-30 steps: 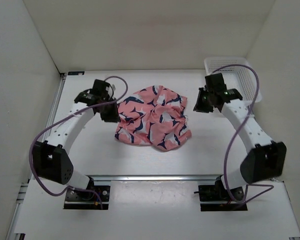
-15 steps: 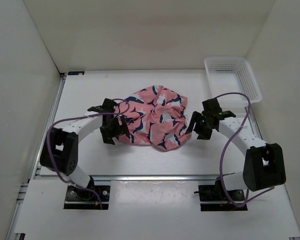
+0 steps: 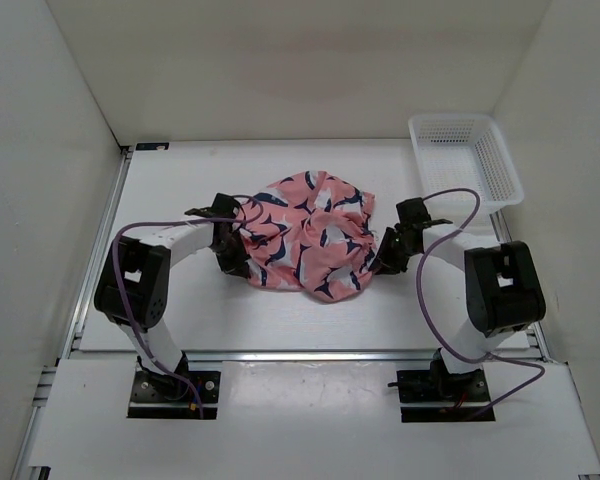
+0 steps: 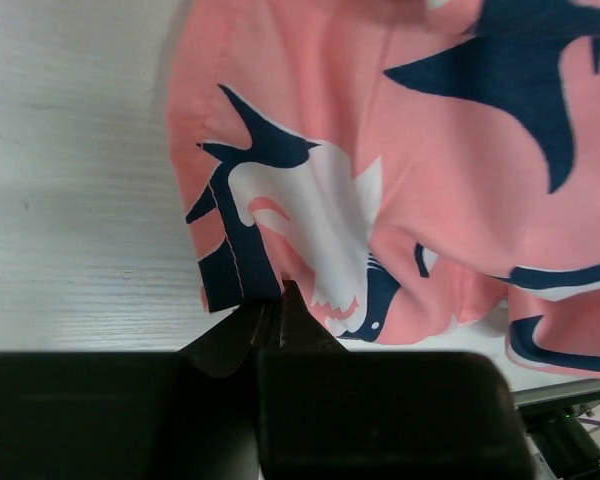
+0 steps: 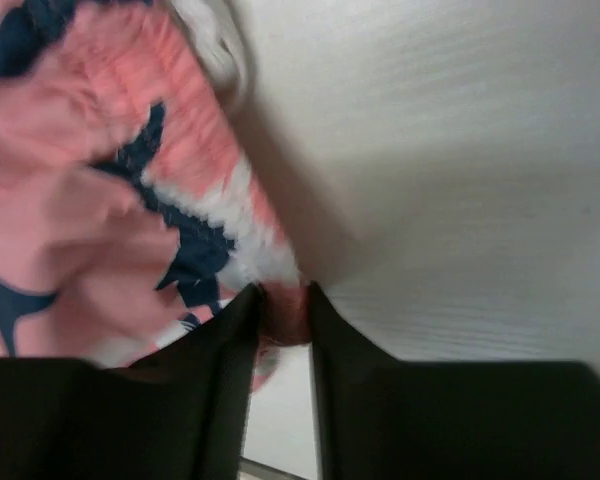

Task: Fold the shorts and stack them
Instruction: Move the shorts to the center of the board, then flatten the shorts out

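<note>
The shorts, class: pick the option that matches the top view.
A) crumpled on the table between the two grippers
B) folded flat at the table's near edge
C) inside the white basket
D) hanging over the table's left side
A: the shorts lie bunched on the table, with the left gripper at their left edge and the right gripper at their right edge; the basket stands apart from them.
</note>
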Controlling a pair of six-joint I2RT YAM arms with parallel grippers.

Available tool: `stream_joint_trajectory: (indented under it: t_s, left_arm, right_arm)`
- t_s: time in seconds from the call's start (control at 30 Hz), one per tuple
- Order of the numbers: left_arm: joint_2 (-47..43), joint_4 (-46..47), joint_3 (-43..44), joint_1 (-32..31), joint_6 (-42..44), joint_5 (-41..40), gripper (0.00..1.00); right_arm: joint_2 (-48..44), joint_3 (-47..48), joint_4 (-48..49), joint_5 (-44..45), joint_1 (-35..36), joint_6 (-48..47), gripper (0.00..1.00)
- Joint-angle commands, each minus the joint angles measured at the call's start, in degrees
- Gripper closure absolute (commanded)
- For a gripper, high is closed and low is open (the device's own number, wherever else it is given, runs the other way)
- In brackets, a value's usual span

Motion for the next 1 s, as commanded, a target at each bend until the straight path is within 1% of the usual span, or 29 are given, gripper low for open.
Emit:
stream_joint_trajectory:
  t_s: [0.0, 0.03, 0.07, 0.1, 0.13, 0.17, 0.2, 0.23, 0.27, 0.3, 0.33, 0.37, 0.4, 0.43, 0.5, 0.53, 0.57, 0.6, 0.63, 0.67, 0.7, 0.73, 0.77, 0.8, 0.83, 0.87, 0.9, 0.93, 0.97]
  left_arm:
    - [-3.39, 1.12, 3.39, -0.24, -0.08, -0.07, 0.9]
    - [-3.4, 0.25, 4.1, -0.24, -0.08, -0.07, 0.9]
    - [-4.18, -0.63, 6.28, 1.33, 1.23, -0.07, 0.9]
    - [-4.71, -2.64, 8.04, 2.21, 2.02, -0.07, 0.9]
    - [-4.72, -3.79, 10.41, 3.18, 2.73, -0.07, 0.9]
    - [-4.11, -5.63, 17.22, 5.54, 4.82, -0.85, 0.9]
    - [-3.32, -7.82, 21.64, 6.78, 5.8, -2.25, 0.9]
    - [-2.36, -12.63, 26.64, 8.1, 6.77, -2.79, 0.9]
    - [-1.39, -15.03, 31.91, 10.72, 8.26, -2.79, 0.9]
    - [0.8, -17.31, 43.02, 12.05, 8.88, -3.32, 0.9]
    - [1.86, -19.6, 48.87, 13.28, 8.89, -3.32, 0.9]
    - [2.92, -23.54, 54.5, 15.38, 9.58, -2.63, 0.9]
    - [4.58, -25.05, 64.21, 16.45, 9.59, -1.57, 0.9]
    - [4.6, -25.94, 67.96, 17.5, 9.59, -0.87, 0.9]
    - [4.34, -27.62, 73.34, 20.49, 10.12, 1.93, 0.9]
    - [3.12, -27.62, 72.58, 21.28, 10.12, 2.65, 0.9]
    - [1.71, -26.4, 70.83, 21.9, 10.12, 3.26, 0.9]
    - [-2.04, -25.34, 68.12, 22.6, 10.12, 3.27, 0.9]
    - [-4.0, -23.24, 61.13, 22.61, 10.12, 3.88, 0.9]
    - [-6.02, -22.44, 57.14, 22.61, 10.12, 3.89, 0.9]
    - [-10.04, -21.48, 48.58, 22.61, 10.73, 3.28, 0.9]
    - [-12.08, -19.81, 43.79, 22.61, 10.73, 2.75, 0.9]
    - [-14.28, -18.49, 38.7, 22.61, 10.73, 2.74, 0.9]
    - [-16.39, -17.0, 33.42, 22.61, 10.73, 2.74, 0.9]
    - [-20.5, -15.68, 23.02, 22.61, 10.04, 2.13, 0.9]
    - [-22.54, -13.05, 17.78, 22.61, 10.03, 2.13, 0.76]
    - [-24.3, -11.81, 12.85, 22.61, 10.03, 2.13, 0.58]
    - [-26.32, -11.02, 5.06, 22.61, 10.03, 3.08, 0.38]
    - [-26.34, -11.01, 2.29, 22.61, 10.03, 4.14, 0.24]
  right_arm:
    - [1.65, 5.05, 1.2, 1.65, 1.31, -0.44, 0.74]
    - [1.65, 6.72, -0.63, 2.62, 1.31, -1.05, 0.83]
    - [2.17, 8.74, -1.61, 3.5, 1.31, -1.75, 0.94]
    - [2.18, 11.2, -2.57, 5.34, 0.7, -2.28, 0.98]
    - [2.79, 17.83, -5.11, 6.05, 0.7, -2.28, 1.0]
    - [4.45, 22.16, -6.61, 6.06, -0.17, -3.94, 1.0]
    - [5.68, 27.17, -8.45, 6.67, -0.96, -3.95, 1.0]
    - [8.3, 38.09, -10.3, 6.67, -0.97, -4.91, 1.0]
    - [9.81, 43.95, -14.15, 7.8, -1.75, -5.53, 1.0]
    - [11.22, 49.66, -15.92, 7.82, -2.37, -5.53, 1.0]
    - [13.58, 60.33, -17.51, 7.82, -2.38, -5.53, 1.0]
    - [14.56, 65.22, -20.05, 8.34, -2.99, -5.53, 1.0]
    - [15.27, 69.45, -20.94, 8.34, -3.6, -5.53, 1.0]
    - [15.27, 75.5, -21.56, 8.34, -3.61, -5.53, 1.0]
    - [13.97, 78.19, -22.27, 8.34, -4.14, -5.53, 1.0]
    - [12.82, 78.19, -22.27, 8.34, -4.14, -5.53, 1.0]
    - [11.6, 76.28, -22.27, 8.95, -4.14, -5.53, 1.0]
    - [8.62, 74.35, -22.27, 8.96, -4.14, -6.14, 1.0]
    - [6.85, 71.8, -21.49, 9.65, -4.14, -6.15, 1.0]
    - [5.01, 65.17, -20.61, 10.18, -4.14, -6.15, 1.0]
    - [0.9, 61.01, -19.82, 10.71, -4.14, -6.15, 1.0]
    - [-1.23, 56.44, -18.85, 10.72, -4.14, -6.15, 1.0]
    - [-3.34, 47.09, -18.06, 11.5, -4.14, -6.15, 1.0]
    - [-7.8, 41.86, -15.7, 12.2, -4.14, -4.58, 1.0]
    - [-10.36, 36.41, -13.94, 12.91, -3.61, -4.05, 0.88]
    - [-12.56, 25.83, -12.09, 14.13, -2.91, -4.04, 0.71]
    - [-16.33, 21.29, -10.68, 15.36, -2.9, -3.34, 0.53]
    - [-17.76, 17.76, -10.67, 16.24, -2.3, -3.34, 0.31]
    - [-18.9, 15.11, -10.67, 16.95, -2.29, -2.73, 0.27]
